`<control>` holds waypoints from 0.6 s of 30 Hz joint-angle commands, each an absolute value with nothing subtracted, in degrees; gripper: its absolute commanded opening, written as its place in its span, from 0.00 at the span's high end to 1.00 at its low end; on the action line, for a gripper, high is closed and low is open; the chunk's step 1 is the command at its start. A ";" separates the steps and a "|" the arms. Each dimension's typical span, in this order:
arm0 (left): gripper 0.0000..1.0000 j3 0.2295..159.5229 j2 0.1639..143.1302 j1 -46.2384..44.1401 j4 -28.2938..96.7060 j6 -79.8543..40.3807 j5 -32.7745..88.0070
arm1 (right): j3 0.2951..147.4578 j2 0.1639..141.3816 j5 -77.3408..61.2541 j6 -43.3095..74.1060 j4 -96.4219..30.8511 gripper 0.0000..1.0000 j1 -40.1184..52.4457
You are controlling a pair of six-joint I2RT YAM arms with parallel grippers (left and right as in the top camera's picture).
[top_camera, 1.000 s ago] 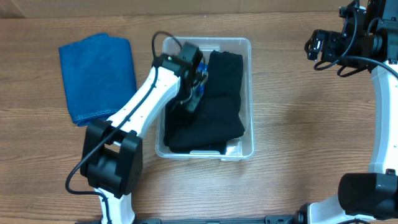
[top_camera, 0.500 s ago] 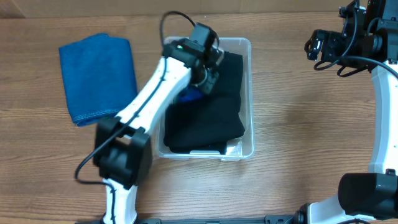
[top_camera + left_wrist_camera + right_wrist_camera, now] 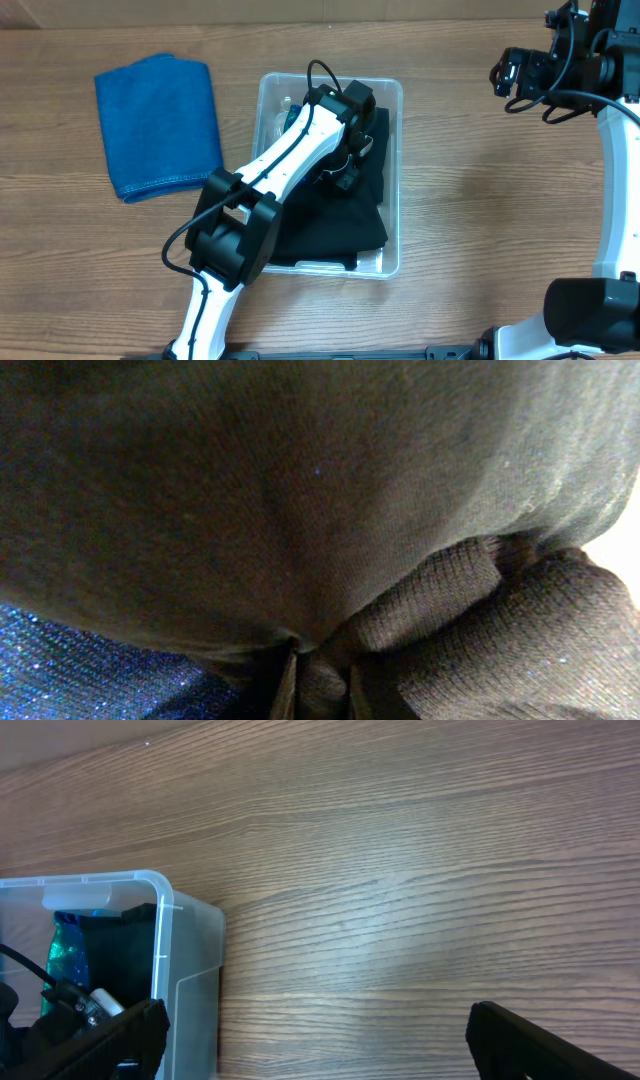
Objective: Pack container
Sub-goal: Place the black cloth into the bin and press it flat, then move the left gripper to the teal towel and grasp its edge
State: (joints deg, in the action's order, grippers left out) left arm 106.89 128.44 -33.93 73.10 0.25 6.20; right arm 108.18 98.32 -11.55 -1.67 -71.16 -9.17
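In the middle of the table I see one container, clear plastic, with one black garment filling most of it. One shiny blue-green item sits near its 11 o'clock corner. My left gripper is down inside the bin, and the wrist cam shows it part open among the folds of the black garment. One folded blue cloth lies at 9 o'clock of the container, apart from it. My right gripper hangs at 2 o'clock, well apart, spread wide over bare wood, holding nothing.
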 commanded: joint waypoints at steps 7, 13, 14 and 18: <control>0.76 117.49 130.37 -30.22 75.42 0.36 6.81 | 107.94 98.50 -10.98 -1.48 -71.00 0.00 -8.86; 0.76 135.06 129.60 -24.62 81.01 -3.51 1.91 | 105.86 98.96 -11.09 -1.45 -71.77 0.30 -8.64; 0.75 138.52 128.97 -22.85 81.45 -4.60 1.93 | 104.60 99.37 -11.49 -1.48 -71.68 0.40 -8.38; 0.69 144.14 125.62 -16.25 82.21 -9.13 1.91 | 98.28 103.96 -12.34 -1.72 -70.35 0.68 -5.34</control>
State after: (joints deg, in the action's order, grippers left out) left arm 140.31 129.84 -20.78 81.52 -4.43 2.94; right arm 101.80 99.92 -11.81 -1.56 -71.09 -7.66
